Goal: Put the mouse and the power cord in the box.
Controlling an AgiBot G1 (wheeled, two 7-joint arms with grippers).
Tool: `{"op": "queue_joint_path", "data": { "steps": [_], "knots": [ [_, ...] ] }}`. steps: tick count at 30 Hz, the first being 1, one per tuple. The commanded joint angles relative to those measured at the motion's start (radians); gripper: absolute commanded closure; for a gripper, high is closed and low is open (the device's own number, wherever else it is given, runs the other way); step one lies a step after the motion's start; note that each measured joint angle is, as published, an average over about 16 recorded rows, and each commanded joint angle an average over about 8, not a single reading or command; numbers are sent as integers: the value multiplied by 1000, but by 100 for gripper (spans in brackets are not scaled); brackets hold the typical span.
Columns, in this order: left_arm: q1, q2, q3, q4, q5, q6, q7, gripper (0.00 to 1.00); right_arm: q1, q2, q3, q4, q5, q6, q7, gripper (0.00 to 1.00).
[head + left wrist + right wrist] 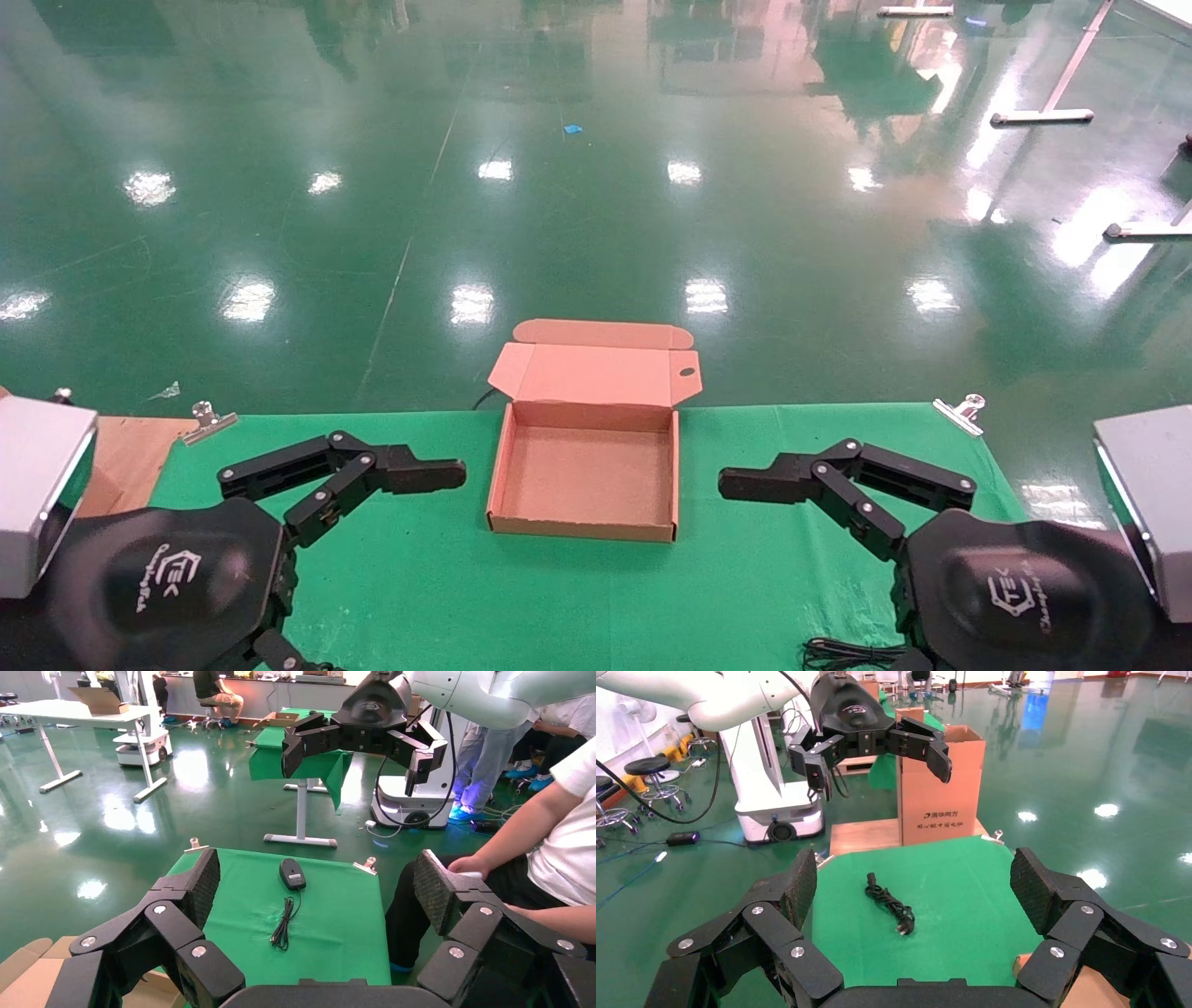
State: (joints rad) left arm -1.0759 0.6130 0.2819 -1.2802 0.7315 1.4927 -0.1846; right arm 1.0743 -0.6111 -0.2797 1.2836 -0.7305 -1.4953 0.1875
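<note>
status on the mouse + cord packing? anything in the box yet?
Nothing packed yet. The shallow brown cardboard box sits open and empty. Left gripper and right gripper are open beside it, holding nothing. The small black oval mouse and thick black power cord lie on green cloth, both left to load.

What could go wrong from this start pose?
1. The mouse trails a loose cable; lifted by the body alone, the cable may drape over the box wall rather than land inside.
2. The power cord is a loose twisted bundle; a pinch on one strand could let it unravel and drag.
3. The box is shallow with its lid standing open at the back; either open pincer, left or right, might nudge it.
</note>
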Motion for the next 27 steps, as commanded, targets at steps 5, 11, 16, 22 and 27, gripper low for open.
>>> {"op": "queue_joint_path", "data": {
  "steps": [5,11,16,22,27],
  "knots": [
    [0,0,0,0,0,0,0,0,0,0,0,0,0,0,0,0],
    [0,-1,-1,-1,0,0,0,0,1,-1,-1,-1,-1,1,-1,0],
    [-30,-10,-1,2,25,3,10,0,31,8,-9,2,-35,-16,-9,0],
    [-159,-19,53,51,199,49,69,0,191,10,-121,-36,-262,-78,-74,0],
    [-273,4,158,148,419,83,188,0,345,-33,-284,-126,-520,-90,-208,0]
  ]
}}
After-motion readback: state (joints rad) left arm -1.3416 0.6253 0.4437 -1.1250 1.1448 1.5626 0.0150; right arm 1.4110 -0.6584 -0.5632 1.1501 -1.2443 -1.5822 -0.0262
